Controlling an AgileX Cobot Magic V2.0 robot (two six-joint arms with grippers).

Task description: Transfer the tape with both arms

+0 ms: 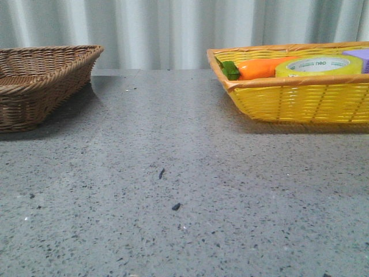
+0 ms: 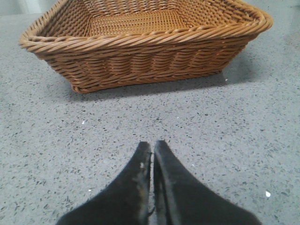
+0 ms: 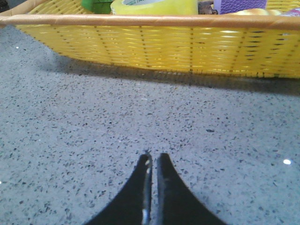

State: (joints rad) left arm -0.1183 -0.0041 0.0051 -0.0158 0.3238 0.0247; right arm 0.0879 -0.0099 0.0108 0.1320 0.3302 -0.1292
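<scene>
The yellow tape roll [image 1: 320, 66] lies flat in the yellow basket [image 1: 300, 101] at the back right, next to an orange carrot [image 1: 262, 68]. Its top also shows in the right wrist view [image 3: 154, 6], behind the basket's near wall. My right gripper [image 3: 153, 156] is shut and empty, low over the grey table, a short way in front of the yellow basket [image 3: 154, 44]. My left gripper [image 2: 152, 143] is shut and empty over the table, in front of the brown wicker basket [image 2: 140, 56]. Neither gripper shows in the front view.
The brown wicker basket [image 1: 40, 81] stands at the back left and holds nothing that I can see. A green piece [image 1: 230, 70] and a purple object [image 1: 358, 56] also lie in the yellow basket. A grey curtain hangs behind the table.
</scene>
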